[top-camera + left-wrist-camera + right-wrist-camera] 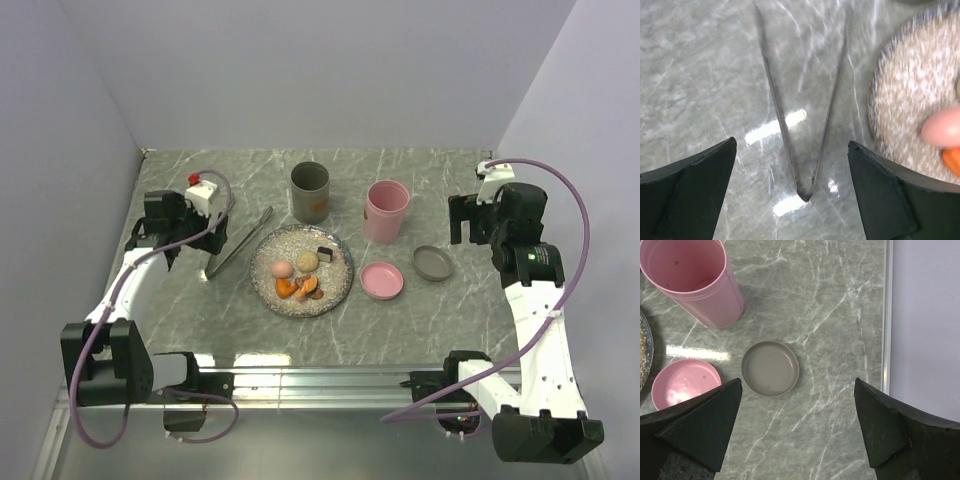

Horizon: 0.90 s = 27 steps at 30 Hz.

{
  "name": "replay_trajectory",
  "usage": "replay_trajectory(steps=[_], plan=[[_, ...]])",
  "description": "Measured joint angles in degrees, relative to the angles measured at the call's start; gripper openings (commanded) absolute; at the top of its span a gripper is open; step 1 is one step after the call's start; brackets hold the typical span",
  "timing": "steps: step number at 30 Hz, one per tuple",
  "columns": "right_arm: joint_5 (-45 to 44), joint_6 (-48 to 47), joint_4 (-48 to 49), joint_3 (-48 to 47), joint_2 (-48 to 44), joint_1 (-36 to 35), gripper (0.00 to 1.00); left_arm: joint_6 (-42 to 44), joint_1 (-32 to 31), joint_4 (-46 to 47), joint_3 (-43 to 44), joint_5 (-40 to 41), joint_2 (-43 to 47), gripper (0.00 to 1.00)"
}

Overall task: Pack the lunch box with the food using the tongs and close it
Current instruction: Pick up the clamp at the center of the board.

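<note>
Marble-patterned grey table point(400, 320) fills the floor of a booth with three plain lilac walls point(320, 70); one metal rail point(330, 380) runs along its near edge. Two arms stand at that edge, one on each side. The left gripper point(790, 150) is spread wide and holds nothing; in its wrist view the joined end of the tongs lies on the table below, between the two fingers. The right gripper point(797, 385) is also wide and holds nothing, over the table's right side, near the grey lid.

One speckled plate point(290, 243) sits mid-table. Behind it stand two open tubs, well apart: a grey tub point(310, 192) and a pink tub point(386, 210). Two lids lie flat to the plate's right: the pink lid point(382, 280) just beside the plate, the grey lid point(433, 263) further right.

One pair of tongs point(240, 242) lies just left of the plate, arms slightly apart.

All the food is on the plate: one pink egg point(282, 269), one beige ball point(307, 261), one dark cube point(325, 254), and a cluster of orange chunks point(298, 288) too bunched to count
</note>
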<state>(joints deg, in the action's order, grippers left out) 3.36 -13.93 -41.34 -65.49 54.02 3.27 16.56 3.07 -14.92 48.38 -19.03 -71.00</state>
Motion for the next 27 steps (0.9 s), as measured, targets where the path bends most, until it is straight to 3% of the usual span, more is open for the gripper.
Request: replay_trajectory(steps=[7, 27], plan=[[0.0, -0.1, 0.0, 0.3, 0.0, 0.0, 1.00, 6.5, 0.0, -5.2, -2.2, 1.2, -6.0, 0.99], [-0.3, -0.1, 0.0, 0.4, 0.3, 0.0, 1.00, 5.1, -2.3, -1.7, -0.1, 6.9, -20.3, 0.99]])
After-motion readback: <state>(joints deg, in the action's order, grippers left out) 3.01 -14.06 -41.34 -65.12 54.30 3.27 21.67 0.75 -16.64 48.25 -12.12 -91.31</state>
